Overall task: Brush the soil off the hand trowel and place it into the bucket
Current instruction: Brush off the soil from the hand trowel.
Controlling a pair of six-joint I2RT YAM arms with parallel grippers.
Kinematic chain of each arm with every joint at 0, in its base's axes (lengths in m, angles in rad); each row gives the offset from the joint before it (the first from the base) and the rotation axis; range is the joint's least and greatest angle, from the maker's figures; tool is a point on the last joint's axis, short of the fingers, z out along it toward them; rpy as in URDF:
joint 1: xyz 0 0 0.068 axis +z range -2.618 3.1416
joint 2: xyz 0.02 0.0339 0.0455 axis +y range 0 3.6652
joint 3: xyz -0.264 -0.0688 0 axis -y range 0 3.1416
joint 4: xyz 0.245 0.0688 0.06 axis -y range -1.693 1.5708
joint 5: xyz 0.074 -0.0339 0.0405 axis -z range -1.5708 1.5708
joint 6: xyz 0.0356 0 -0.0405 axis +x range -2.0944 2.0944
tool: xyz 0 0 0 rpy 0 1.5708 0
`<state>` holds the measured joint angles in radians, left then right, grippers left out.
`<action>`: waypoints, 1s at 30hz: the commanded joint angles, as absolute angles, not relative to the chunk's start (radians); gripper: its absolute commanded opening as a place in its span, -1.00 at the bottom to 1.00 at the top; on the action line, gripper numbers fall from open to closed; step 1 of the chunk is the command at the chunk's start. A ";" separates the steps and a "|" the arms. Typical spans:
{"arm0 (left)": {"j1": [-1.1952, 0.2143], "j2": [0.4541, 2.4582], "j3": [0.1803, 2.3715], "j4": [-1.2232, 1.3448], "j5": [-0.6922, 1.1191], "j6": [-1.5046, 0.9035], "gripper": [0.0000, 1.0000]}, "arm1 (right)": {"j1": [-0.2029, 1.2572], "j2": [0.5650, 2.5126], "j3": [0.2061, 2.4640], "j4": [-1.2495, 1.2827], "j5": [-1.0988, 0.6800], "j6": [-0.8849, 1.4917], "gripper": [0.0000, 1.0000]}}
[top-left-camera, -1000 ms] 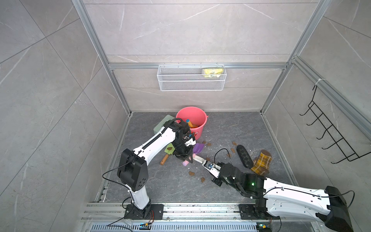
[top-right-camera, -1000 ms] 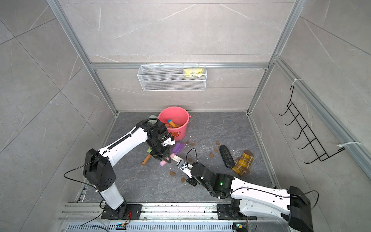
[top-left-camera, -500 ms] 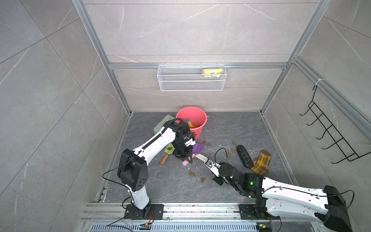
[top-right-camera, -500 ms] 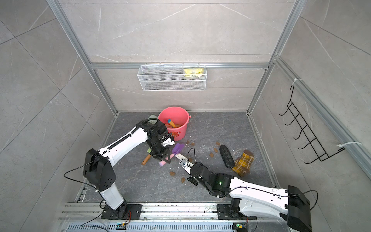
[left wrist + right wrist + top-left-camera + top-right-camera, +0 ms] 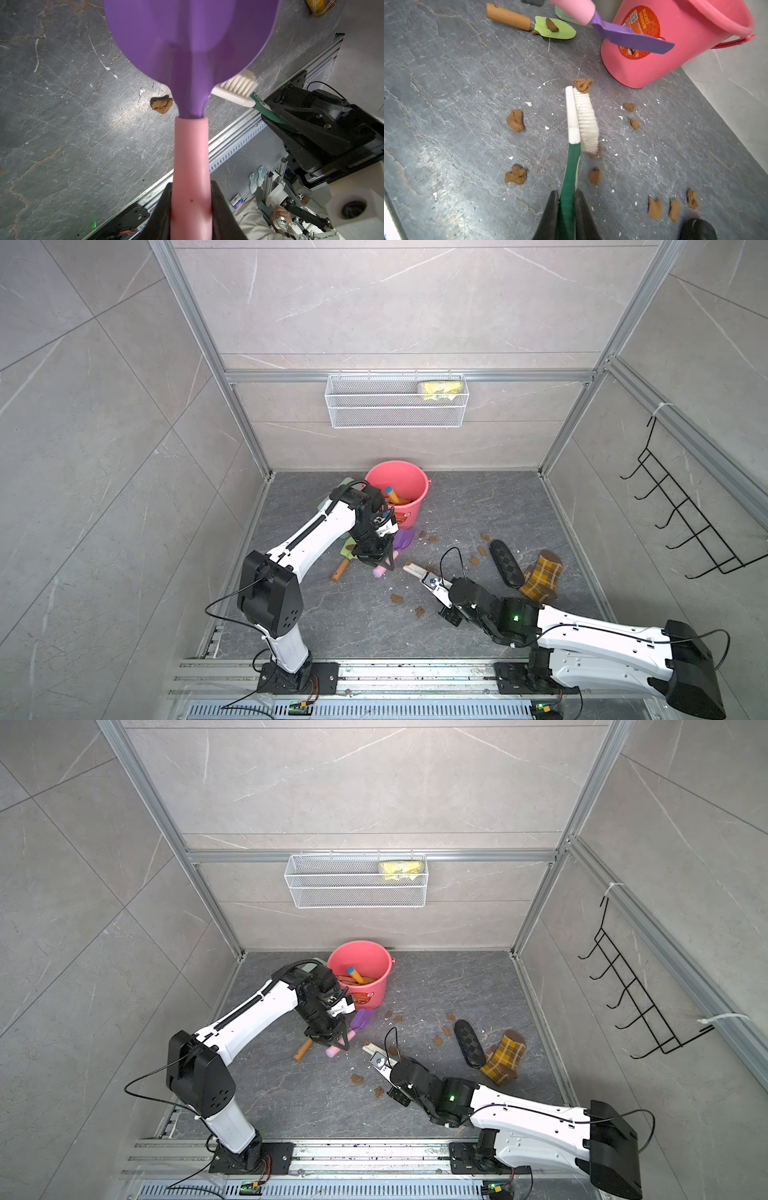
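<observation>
Right now your left gripper [image 5: 191, 209] has its fingers pressed onto the pink handle of the hand trowel [image 5: 191, 52]. It holds the trowel off the floor [image 5: 446, 104], purple blade pointing toward the bucket [image 5: 419, 493] and just in front of it.

Your right gripper [image 5: 566, 199] pinches the green handle of the brush [image 5: 583, 116], fingers drawn tight on it. The white bristles face sideways, low over the floor. Their tip sits right at one lump of soil [image 5: 584, 85]; whether they touch cannot be told. More lumps lie scattered around the brush. In the right wrist view the brush is near the trowel but apart from it.

The bucket stands near the floor's back edge, left of the middle. Its red-orange label [image 5: 640, 31] reads "BUCKET" along the top; the smaller print is too fine to read. A green trowel [image 5: 566, 33] with a wooden handle lies on the floor nearby, a lump on its blade.

Compared with a second ago, the hand trowel has shifted slightly away from the brush head, as your left arm has moved a little.
</observation>
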<state>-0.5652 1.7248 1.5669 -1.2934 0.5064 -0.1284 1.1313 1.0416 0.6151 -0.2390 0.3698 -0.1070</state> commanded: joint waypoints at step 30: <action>-0.627 1.762 1.601 -1.337 0.309 -0.114 -1.00 | 1.060 0.954 0.690 -0.362 0.329 0.089 -1.00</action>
